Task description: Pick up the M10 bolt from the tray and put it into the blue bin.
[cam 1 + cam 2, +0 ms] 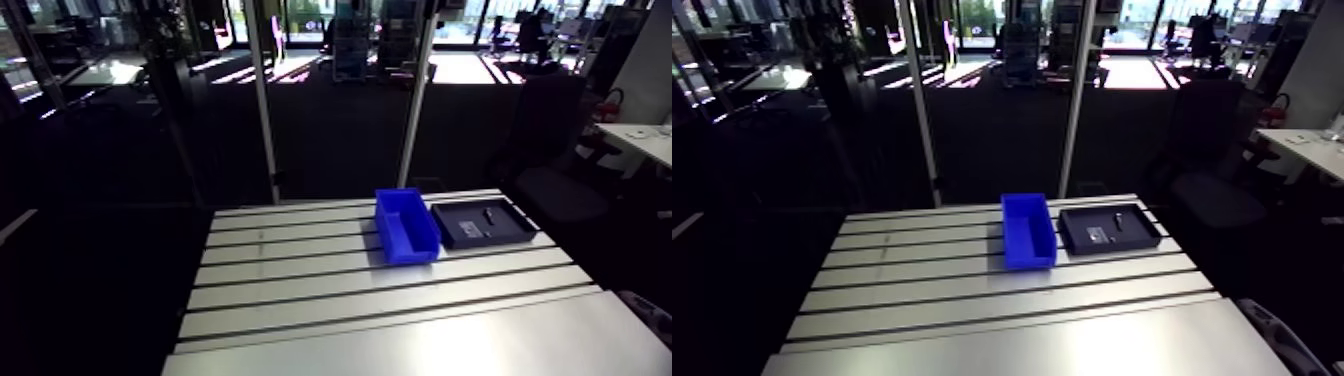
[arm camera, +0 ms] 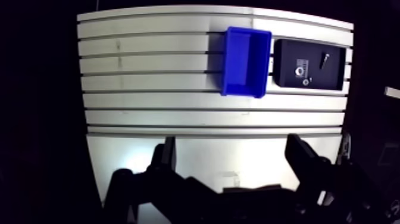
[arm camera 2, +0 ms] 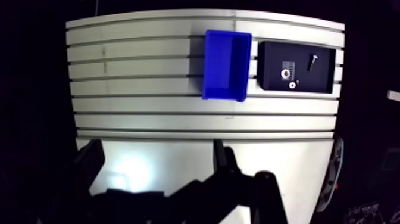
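Note:
A blue bin point(image 2: 245, 53) stands on the slotted table, ahead of my gripper and far below it. Right beside the bin lies a flat black tray point(image 2: 336, 74). In the tray, a small dark bolt point(image 2: 324, 59) with a pale head lies near the side away from the bin. My gripper point(image 2: 231, 146) hangs high over the near part of the table, open, with nothing between its fingers point(image 2: 163, 158). The arm view shows the bin point(image 1: 406, 225) and the tray point(image 1: 455, 228) side by side at the table's far right, but not the gripper.
Other small parts share the tray: a bright ring point(image 2: 299, 71) and a smaller piece point(image 2: 307, 81). The aluminium table point(image 1: 300, 290) stretches wide to the bin's other side and toward me. Two upright posts point(image 1: 264, 110) rise behind its far edge.

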Controlling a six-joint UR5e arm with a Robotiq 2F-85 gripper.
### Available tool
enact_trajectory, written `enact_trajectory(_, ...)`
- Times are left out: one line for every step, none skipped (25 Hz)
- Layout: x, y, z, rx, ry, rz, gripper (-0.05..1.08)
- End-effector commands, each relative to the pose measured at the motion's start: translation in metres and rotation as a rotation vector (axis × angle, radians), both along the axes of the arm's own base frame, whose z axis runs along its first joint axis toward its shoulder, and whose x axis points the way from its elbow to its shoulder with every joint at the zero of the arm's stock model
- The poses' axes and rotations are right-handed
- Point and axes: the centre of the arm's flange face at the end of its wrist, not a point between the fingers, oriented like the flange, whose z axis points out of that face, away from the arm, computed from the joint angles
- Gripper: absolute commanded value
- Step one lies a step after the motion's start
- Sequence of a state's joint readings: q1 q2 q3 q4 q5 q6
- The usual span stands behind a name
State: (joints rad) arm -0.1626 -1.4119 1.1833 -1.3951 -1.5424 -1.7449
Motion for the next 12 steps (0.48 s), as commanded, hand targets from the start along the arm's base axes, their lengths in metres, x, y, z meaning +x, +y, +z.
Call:
enact_trajectory(-0.0018,0.0018,-0.0118,0.016,-0.033,-0.044,0.01)
enact_trajectory(-0.0018,0.0018,-0.0118,0.016,-0.033,-0.044,0.01)
enact_trajectory(-0.0018,0.0018,-0.0118,0.016,-0.033,-0.044,0.01)
enact_trajectory(-0.0018,0.0026,-0.0118,0.016,-0.033,-0.045,0.01)
enact_trajectory(-0.0018,0.0018,-0.0118,0.016,-0.033,-0.044,0.01)
enact_trajectory(-0.0018,0.0018,-0.0118,0.016,-0.033,-0.044,0.01)
enact_trajectory(-0.0018,0.0026,-0.0118,0.016,-0.033,-0.045,0.01)
enact_trajectory(-0.0018,0.0026,-0.0118,0.016,-0.033,-0.045,0.01)
enact_trajectory(-0.0018,0.0026,-0.0118,0.016,-0.033,-0.045,0.01)
enact_trajectory(-0.0026,0.0038,-0.0117,0.018,-0.032,-0.047,0.01)
enact_trajectory(-0.0027,0.0048,-0.0117,0.019,-0.032,-0.049,0.01)
enact_trajectory(-0.0039,0.0061,-0.0134,0.020,-0.035,-0.050,0.01)
